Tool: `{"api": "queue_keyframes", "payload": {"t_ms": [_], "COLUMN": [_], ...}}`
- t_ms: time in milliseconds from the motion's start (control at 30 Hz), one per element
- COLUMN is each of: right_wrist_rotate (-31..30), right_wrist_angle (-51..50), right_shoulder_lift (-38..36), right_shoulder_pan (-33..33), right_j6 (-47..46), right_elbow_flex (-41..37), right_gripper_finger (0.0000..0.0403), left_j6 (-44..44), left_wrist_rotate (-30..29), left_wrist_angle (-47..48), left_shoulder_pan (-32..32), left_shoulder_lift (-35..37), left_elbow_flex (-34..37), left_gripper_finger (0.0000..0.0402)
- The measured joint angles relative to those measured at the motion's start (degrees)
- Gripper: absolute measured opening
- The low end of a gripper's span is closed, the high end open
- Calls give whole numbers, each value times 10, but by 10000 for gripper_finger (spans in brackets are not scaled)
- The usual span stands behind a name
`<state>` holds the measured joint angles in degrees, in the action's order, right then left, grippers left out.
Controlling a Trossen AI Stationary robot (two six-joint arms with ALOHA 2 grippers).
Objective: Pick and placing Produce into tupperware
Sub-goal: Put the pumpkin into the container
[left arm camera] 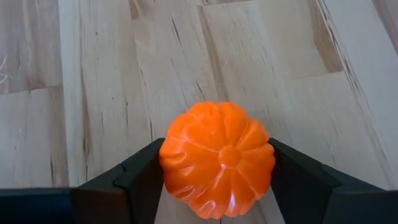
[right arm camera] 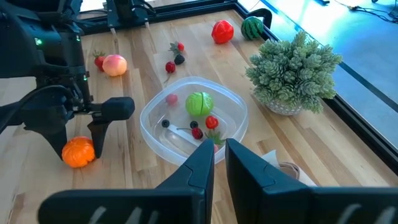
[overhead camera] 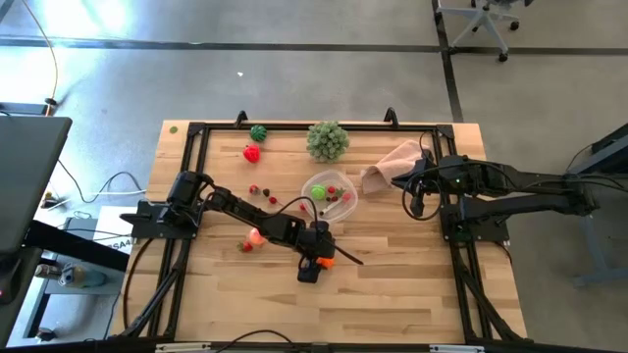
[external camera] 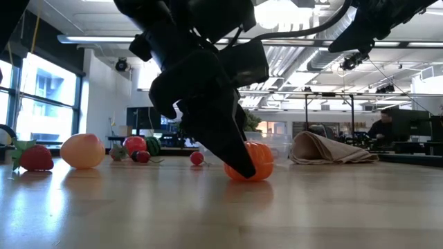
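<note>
pumpkin between the fingers, tub half filled

at the near middle of the table [overhead camera: 392, 294] the left gripper [left arm camera: 217, 186] is down at the wood with its two dark fingers [left arm camera: 140, 180] pressed on either side of a small orange pumpkin [left arm camera: 217, 158], which sits on the boards (the low view shows it resting on the surface). the jaws stand about as wide as the pumpkin.

just beyond it is the clear round tub [right arm camera: 155, 127]. inside lie a bright green ball [right arm camera: 199, 103], a pink piece [right arm camera: 171, 98], some small red pieces [right arm camera: 211, 122] and a dark berry [right arm camera: 165, 123].

to the left a peach [right arm camera: 114, 64] and a strawberry [right arm camera: 99, 60] lie near each other; red and dark berries [right arm camera: 174, 59] lie between them and the tub.

past the tub stand a leafy ball [overhead camera: 328, 140], a red pepper [overhead camera: 252, 153] and a little watermelon [overhead camera: 258, 132] by the far rail. a pink cloth [overhead camera: 391, 165] lies to the tub's right, and the right gripper [right arm camera: 219, 163] hovers beside it, fingers closed on nothing.
</note>
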<state>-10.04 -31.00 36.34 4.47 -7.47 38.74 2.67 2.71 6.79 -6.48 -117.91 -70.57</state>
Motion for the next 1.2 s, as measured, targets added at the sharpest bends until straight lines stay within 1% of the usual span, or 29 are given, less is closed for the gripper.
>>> {"api": "queue_keyframes", "payload": {"t_ms": [67, 233, 433, 633, 800, 900, 1033, 1200], "right_wrist_rotate": [0, 0, 0, 0, -1, -3, -2, -2], "right_wrist_angle": [0, 0, 0, 0, 0, 0, 0, 0], "right_shoulder_lift": [0, 0, 0, 0, 0, 0, 0, 0], "right_shoulder_pan": [0, 0, 0, 0, 0, 0, 0, 0], "right_j6": [0, 0, 0, 0, 0, 0, 0, 0], "right_elbow_flex": [0, 0, 0, 0, 0, 0, 0, 0], "right_gripper_finger": [30, 30, 30, 30, 30, 30, 30, 30], "left_j6": [0, 0, 0, 0, 0, 0, 0, 0], "left_wrist_rotate": [-2, -4, -11, -12, -12, -13, -13, -17], "left_wrist_angle": [0, 0, 0, 0, 0, 0, 1, 1], "left_shoulder_pan": [0, 0, 0, 0, 0, 0, 0, 0], "left_shoulder_lift": [0, 0, 0, 0, 0, 0, 0, 0], "left_elbow_flex": [0, 0, 0, 0, 0, 0, 0, 0], "left_gripper_finger": [234, 249, 229, 244, 229, 229, 239, 228]}}
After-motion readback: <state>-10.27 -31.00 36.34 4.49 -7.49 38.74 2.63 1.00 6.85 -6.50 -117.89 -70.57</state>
